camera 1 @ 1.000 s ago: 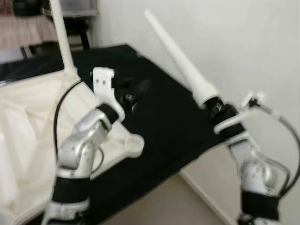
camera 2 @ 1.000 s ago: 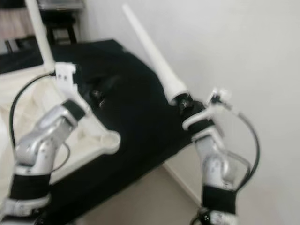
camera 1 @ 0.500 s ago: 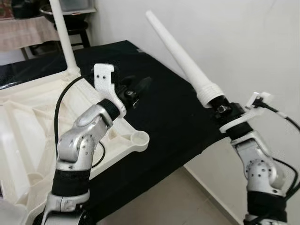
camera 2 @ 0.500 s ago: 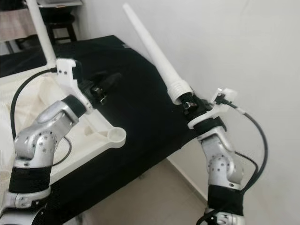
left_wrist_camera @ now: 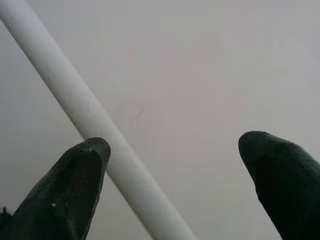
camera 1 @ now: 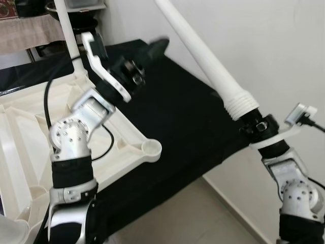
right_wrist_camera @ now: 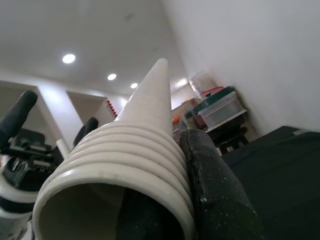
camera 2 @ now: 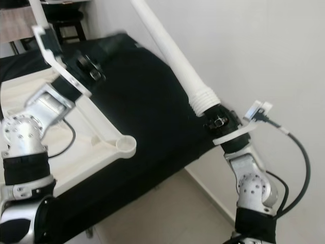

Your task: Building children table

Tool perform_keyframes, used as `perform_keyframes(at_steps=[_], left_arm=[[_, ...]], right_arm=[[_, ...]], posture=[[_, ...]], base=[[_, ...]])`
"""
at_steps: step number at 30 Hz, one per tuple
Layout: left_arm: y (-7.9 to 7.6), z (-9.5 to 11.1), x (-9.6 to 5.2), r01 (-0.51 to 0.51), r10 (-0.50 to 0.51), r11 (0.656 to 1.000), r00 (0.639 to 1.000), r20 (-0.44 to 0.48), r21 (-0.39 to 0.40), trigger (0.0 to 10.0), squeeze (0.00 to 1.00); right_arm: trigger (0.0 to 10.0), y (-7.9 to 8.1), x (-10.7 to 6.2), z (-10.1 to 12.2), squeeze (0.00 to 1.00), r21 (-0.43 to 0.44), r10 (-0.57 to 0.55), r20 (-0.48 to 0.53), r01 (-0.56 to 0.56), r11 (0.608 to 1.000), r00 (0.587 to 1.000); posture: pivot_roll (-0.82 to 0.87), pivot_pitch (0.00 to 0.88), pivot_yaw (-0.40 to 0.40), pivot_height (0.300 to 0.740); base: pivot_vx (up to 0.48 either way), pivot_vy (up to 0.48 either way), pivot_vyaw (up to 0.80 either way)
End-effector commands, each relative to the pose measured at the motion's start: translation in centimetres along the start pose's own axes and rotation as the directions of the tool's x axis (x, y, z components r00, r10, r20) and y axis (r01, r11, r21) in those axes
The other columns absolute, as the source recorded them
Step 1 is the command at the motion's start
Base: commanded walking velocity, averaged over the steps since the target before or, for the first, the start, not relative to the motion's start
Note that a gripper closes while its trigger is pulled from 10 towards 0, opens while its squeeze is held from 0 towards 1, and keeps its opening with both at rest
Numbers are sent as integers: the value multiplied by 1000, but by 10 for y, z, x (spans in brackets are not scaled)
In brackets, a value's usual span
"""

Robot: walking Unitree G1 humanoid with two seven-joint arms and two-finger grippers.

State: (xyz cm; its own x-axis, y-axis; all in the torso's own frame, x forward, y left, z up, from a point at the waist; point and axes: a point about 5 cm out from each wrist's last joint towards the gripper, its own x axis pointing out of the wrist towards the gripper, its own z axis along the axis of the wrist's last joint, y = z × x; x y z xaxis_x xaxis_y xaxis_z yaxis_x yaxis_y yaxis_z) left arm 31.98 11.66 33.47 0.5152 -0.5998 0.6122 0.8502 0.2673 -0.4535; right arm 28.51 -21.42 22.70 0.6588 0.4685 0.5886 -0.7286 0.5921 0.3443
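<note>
One leg point(camera 1: 66, 30) stands mounted; right gripper point(camera 1: 254, 122) clamps the next table leg point(camera 1: 203, 56), left gripper point(camera 1: 144, 58) open beside it; corner socket point(camera 1: 151, 149) awaits.

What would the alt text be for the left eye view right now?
The right gripper clamps the ribbed end of a long white tapered plastic table leg, angled up along the white wall. The raised left gripper hangs open above an upturned cream plastic tabletop lying on a black cloth.

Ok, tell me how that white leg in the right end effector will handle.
The white table leg looks like stiff, hollow plastic, so probably light. Gripped at its ribbed end by the right end effector, its length may lever and twist. Its round taper would likely roll if set down.
</note>
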Motion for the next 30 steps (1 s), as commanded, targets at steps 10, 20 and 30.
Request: perform_keyframes(at_steps=[10, 20, 30], left_arm=[[-7, -1, 2, 91, -96, 979, 995, -20, -181, 10000, 1000], [-18, -1, 2, 151, -162, 958, 986, -28, -243, 10000, 1000], [-34, 11, -2, 289, -288, 916, 957, 45, -280, 0, 0]], right_arm=[[10000, 24, -4, 14, 0, -6, 212, 26, -212, 977, 977], [10000, 45, -10, -1, 0, 47, 366, -93, -363, 930, 926], [10000, 46, -8, -9, 0, 69, 379, -115, -373, 925, 918]], posture=[[-26, 111, -50, 740], [-24, 114, -49, 740], [-22, 114, -52, 740]], base=[[0, 0, 0], [0, 0, 0], [0, 0, 0]])
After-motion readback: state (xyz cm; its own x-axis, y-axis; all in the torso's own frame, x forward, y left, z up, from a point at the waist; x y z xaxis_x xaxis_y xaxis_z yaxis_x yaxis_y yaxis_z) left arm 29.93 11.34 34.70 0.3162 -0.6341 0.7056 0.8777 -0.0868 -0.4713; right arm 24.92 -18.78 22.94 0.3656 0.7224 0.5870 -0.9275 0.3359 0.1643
